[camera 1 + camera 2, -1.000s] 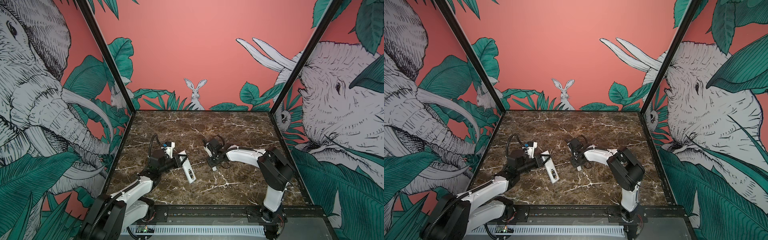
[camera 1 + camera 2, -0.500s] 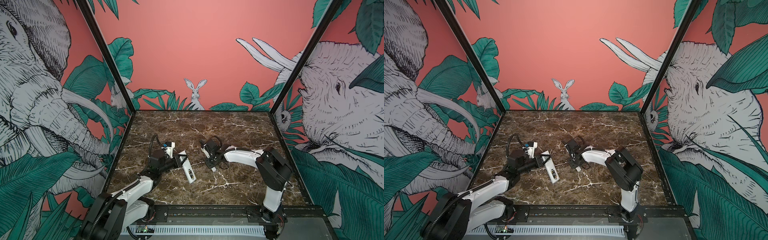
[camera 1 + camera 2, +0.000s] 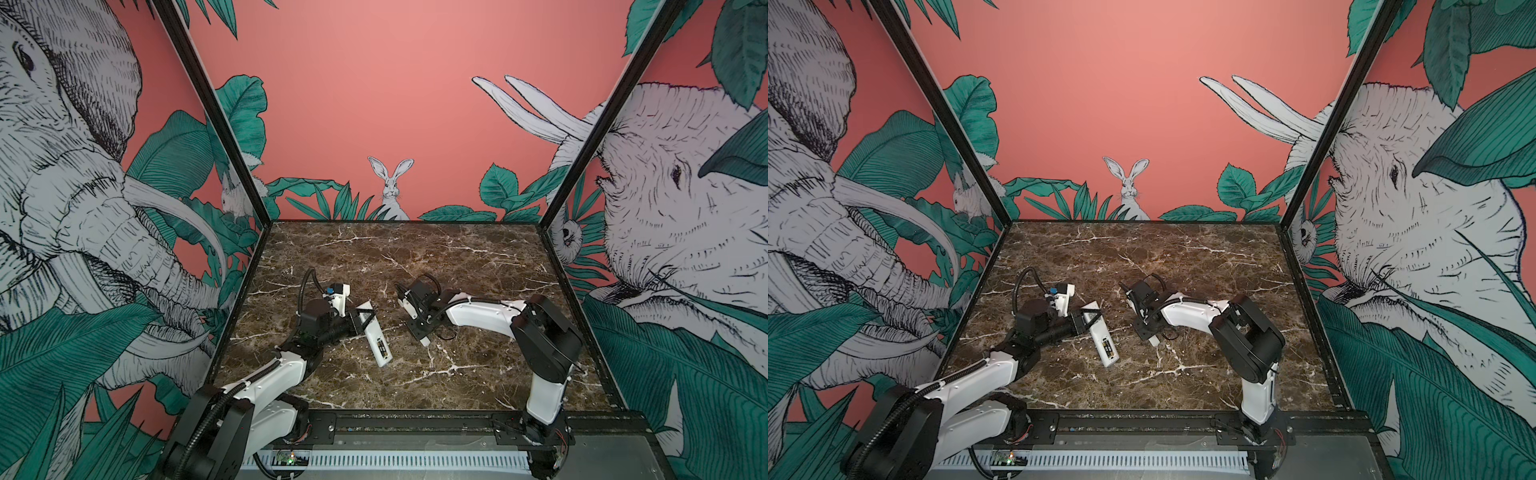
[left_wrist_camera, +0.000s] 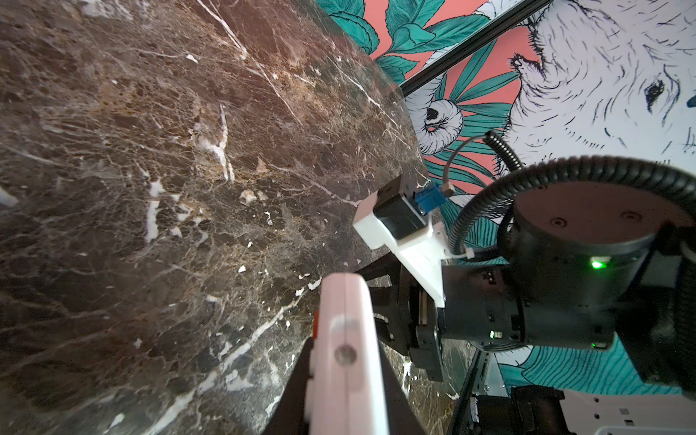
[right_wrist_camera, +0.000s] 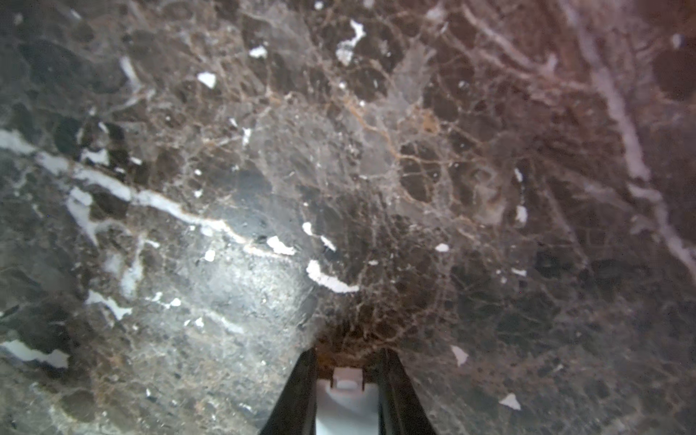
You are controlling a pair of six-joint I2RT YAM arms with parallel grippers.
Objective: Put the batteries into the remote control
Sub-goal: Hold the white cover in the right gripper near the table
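Note:
The white remote control [image 3: 376, 337] [image 3: 1103, 338] is held slanted left of the table's middle, raised off the marble. My left gripper [image 3: 365, 319] [image 4: 346, 395] is shut on its far end, and its side seam shows at the bottom of the left wrist view [image 4: 344, 331]. A dark patch [image 3: 382, 348] shows on the remote near its near end; I cannot tell whether it is the batteries. My right gripper [image 3: 420, 332] [image 5: 346, 361] points down just above the marble, right of the remote, shut on a small white cover plate [image 5: 346, 403] [image 3: 424, 342].
The brown marble table [image 3: 457, 266] is boxed in by patterned walls at the back and both sides, with a black rail [image 3: 415, 424] along the front edge. A loose black cable [image 3: 444, 334] hangs under the right wrist.
My right gripper has drifted a little left, toward the remote, and its jaws have narrowed on the white plate. The left arm and the remote have stayed put.

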